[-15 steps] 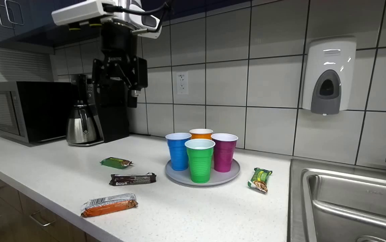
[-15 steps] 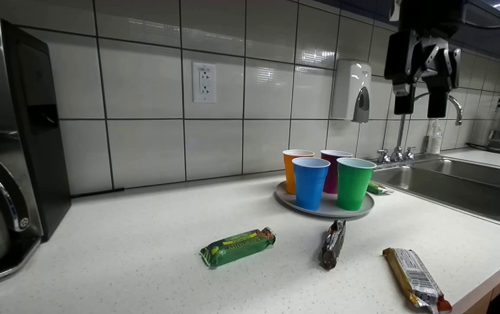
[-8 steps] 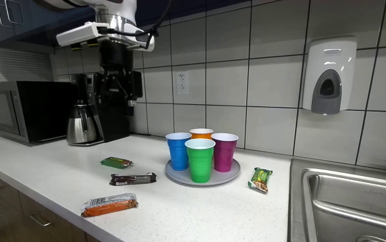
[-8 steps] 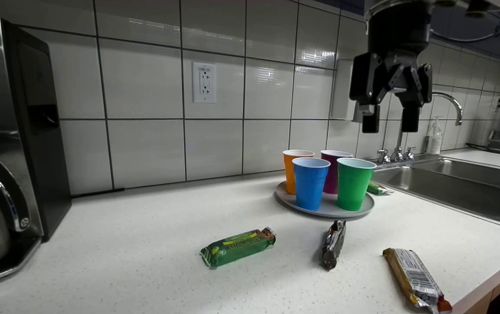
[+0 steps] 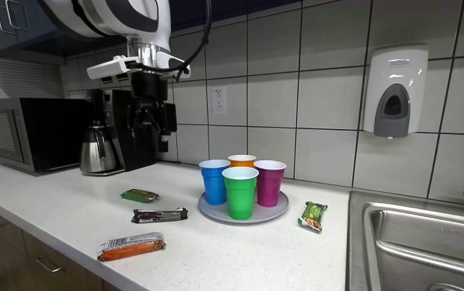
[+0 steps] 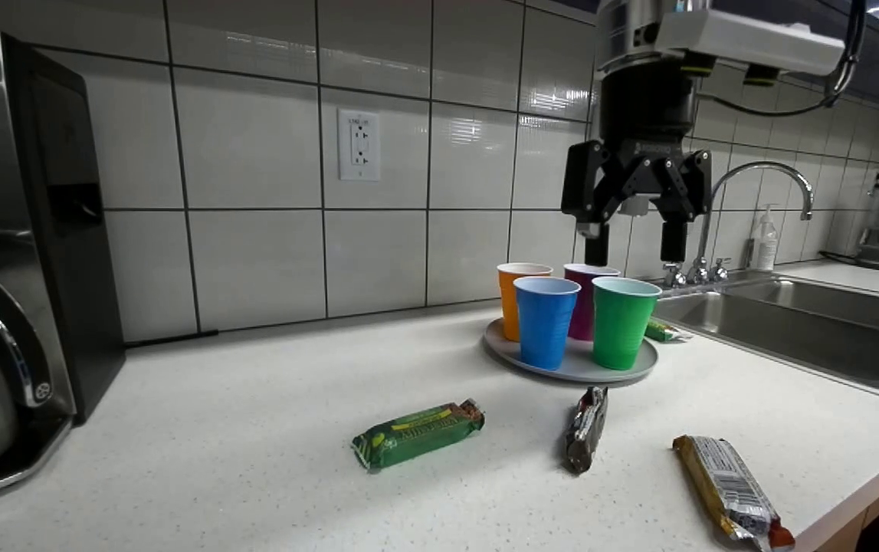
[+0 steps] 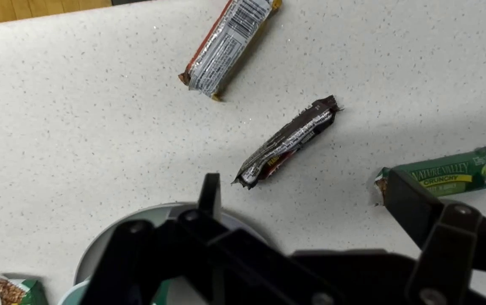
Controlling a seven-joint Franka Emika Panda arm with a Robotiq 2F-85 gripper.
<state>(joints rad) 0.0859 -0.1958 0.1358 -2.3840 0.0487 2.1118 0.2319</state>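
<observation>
We are seeing the gripper (image 6: 635, 245) hanging empty over the counter (image 5: 215, 250), jaws standing wide.
The dark-wrapped bar (image 7: 287, 142) is lying on the counter near the grey plate (image 5: 212, 211), not touching it. We are judging it light and fairly firm, perhaps crushable under a hard squeeze, likely slick on the outside. We are favouring a gentle pinch across its middle, clear of the crimped ends.

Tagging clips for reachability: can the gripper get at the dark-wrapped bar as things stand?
Probably yes: the open gripper hangs above the counter, and nothing covers the dark-wrapped bar.
</observation>
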